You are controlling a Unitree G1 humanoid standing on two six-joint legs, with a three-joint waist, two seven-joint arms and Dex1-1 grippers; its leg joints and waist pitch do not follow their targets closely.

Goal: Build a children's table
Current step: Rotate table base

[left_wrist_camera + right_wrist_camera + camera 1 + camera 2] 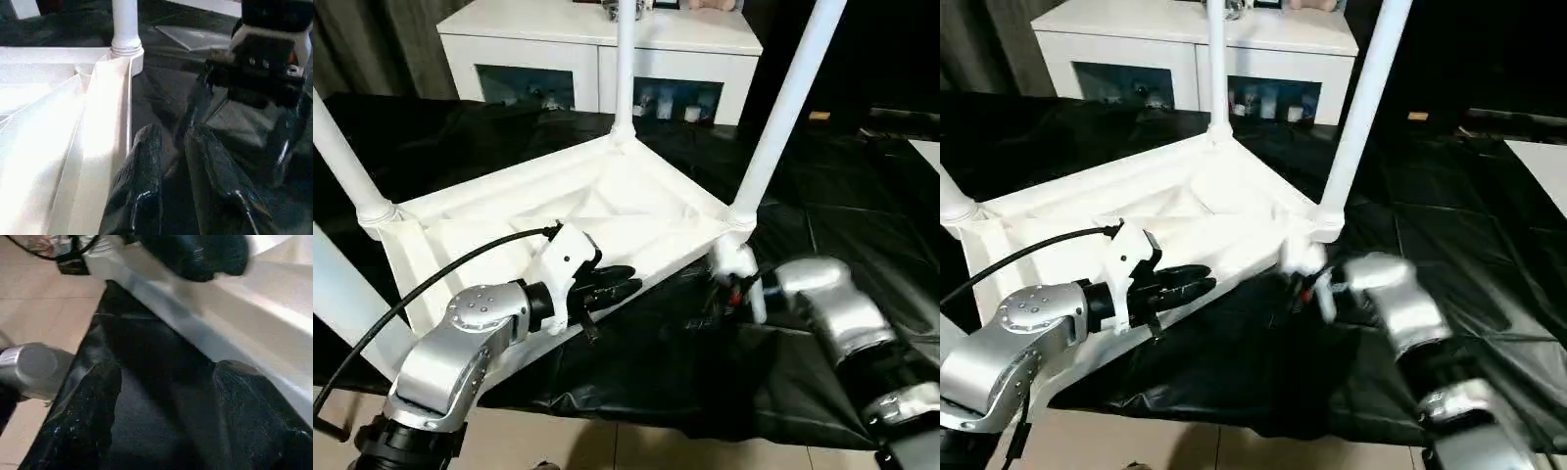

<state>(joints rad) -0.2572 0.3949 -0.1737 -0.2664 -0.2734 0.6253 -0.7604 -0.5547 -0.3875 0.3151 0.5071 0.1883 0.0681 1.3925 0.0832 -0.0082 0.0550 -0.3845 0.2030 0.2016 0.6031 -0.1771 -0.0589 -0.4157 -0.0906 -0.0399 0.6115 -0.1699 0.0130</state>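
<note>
The white children's table (607, 201) lies upside down on a black cloth, its ribbed underside facing up. Legs stand in the sockets: far corner leg (625, 59), right leg (783, 108), left leg (342, 157), and a near leg (337, 304) at the picture's left edge. My left gripper (625, 286) sits at the table's near edge, fingers (142, 186) close together with nothing between them. Below the right corner socket (736, 220) my right gripper (715, 299) is open, its fingers (98, 396) wide apart over the cloth, facing the left gripper.
A white cabinet (597, 54) with dark glass doors stands behind the table. The black cloth (862, 225) covers the work surface and hangs over its near edge to the tan floor (607, 446). A flat white board (1542, 162) shows at far right. A black cable (460, 264) loops from my left wrist.
</note>
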